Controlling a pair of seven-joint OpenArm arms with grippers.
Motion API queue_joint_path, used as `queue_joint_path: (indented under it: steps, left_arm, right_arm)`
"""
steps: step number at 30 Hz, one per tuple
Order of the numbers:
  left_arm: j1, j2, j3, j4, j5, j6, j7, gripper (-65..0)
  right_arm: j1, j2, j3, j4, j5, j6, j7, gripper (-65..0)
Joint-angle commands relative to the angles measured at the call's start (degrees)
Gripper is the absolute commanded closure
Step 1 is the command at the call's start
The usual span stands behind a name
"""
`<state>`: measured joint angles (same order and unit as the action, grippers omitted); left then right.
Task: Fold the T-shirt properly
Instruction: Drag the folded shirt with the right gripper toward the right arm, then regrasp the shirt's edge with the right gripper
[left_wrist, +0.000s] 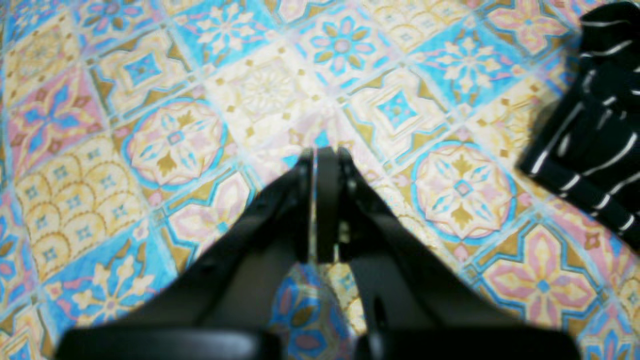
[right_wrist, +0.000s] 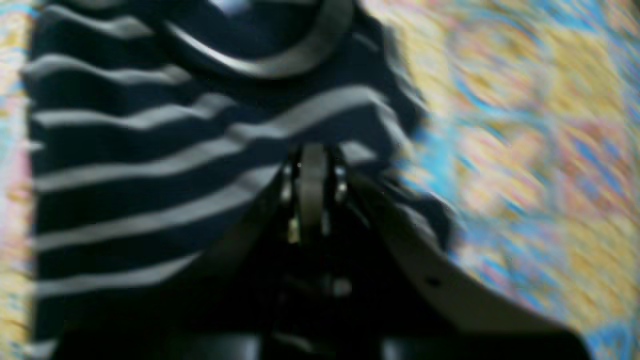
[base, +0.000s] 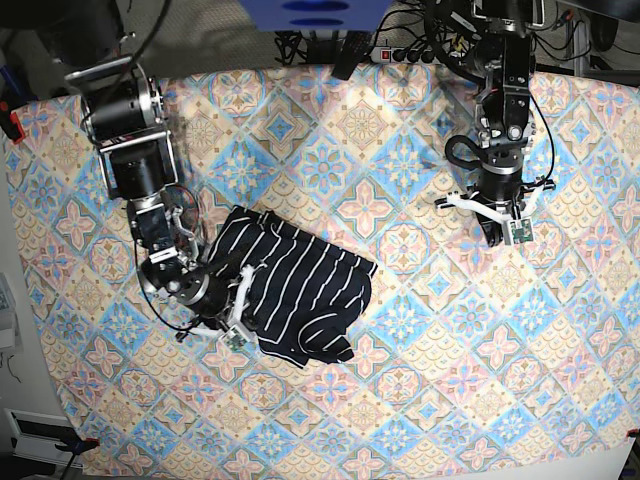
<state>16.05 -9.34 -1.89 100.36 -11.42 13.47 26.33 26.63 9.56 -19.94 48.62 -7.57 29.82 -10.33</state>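
Observation:
The T-shirt, dark navy with thin white stripes, lies crumpled left of centre on the tile-patterned cloth. In the right wrist view its striped fabric fills the left half, with the collar band at the top. My right gripper is shut, and the stripes bunch toward its tips, so it pinches the shirt's fabric; in the base view this gripper sits on the shirt's left part. My left gripper is shut with nothing in it, over bare cloth well to the right. A shirt corner shows at that view's right edge.
The tile-patterned cloth covers the whole table. Cables and a power strip lie beyond its left edge. A red clamp holds the cloth's left side.

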Motion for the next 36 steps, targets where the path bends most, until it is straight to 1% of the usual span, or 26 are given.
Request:
queue_joint_path:
  steps: [1, 5, 10, 16, 17, 19, 21, 25, 28, 30, 33, 36]
  left_arm:
    - [-0.4, -0.3, 0.0, 1.2, 0.4, 0.1, -1.5, 0.0]
    - [-1.1, -0.3, 0.2, 1.0, 0.4, 0.1, -1.5, 0.0]
    - [-1.1, -0.3, 0.2, 1.0, 0.4, 0.1, -1.5, 0.0]
    - [-1.0, -0.3, 0.2, 1.1, 0.4, 0.1, -1.5, 0.0]
    - [-1.0, -0.3, 0.2, 1.1, 0.4, 0.1, -1.5, 0.0]
    - [-0.9, -0.3, 0.2, 1.1, 0.4, 0.1, -1.5, 0.0]
    - [-0.9, -0.3, 0.2, 1.1, 0.4, 0.1, -1.5, 0.0]
    - [-0.9, -0.3, 0.1, 1.2, 0.4, 0.1, -1.5, 0.0]
    - [-0.8, -0.3, 0.0, 1.2, 0.4, 0.1, -1.5, 0.0]
    - [-0.8, -0.3, 0.0, 1.2, 0.4, 0.1, -1.5, 0.0]
    - [-0.9, -0.3, 0.0, 1.2, 0.4, 0.1, -1.5, 0.0]
    - [-1.0, -0.3, 0.2, 1.2, 0.4, 0.1, -1.5, 0.0]
  right_arm:
    - [1.5, 0.0, 1.8, 2.2, 1.0, 0.5, 1.3, -2.3]
    - [-0.1, 2.6, 7.3, 3.5, 0.9, 0.5, 1.0, -2.3]
    - [-0.9, 4.5, 7.9, 3.0, 0.9, 0.5, 1.2, -2.3]
    - [-1.4, 4.5, 7.7, -3.4, 0.8, 0.6, 1.8, -2.3]
    - [-1.4, 4.5, 7.6, -4.5, 0.8, 0.8, 2.5, -2.3]
    - [-1.6, 4.5, 7.6, -6.3, 0.8, 2.4, 3.9, -2.3]
    - [-1.7, 4.5, 7.6, -7.4, 0.8, 3.7, 4.0, -2.3]
    - [-5.1, 4.5, 5.4, -6.9, 0.8, 3.7, 3.9, -2.3]
    - [-8.7, 5.1, 4.8, -3.4, 0.8, 3.7, 3.3, -2.3]
    - [-11.9, 6.7, 4.5, 1.2, 0.8, 3.7, 0.8, -2.3]
    - [-17.1, 7.2, 4.8, 9.4, 0.8, 3.7, -2.1, -2.3]
    - [-21.3, 9.4, 4.8, 16.0, 0.8, 3.7, -4.9, -2.3]
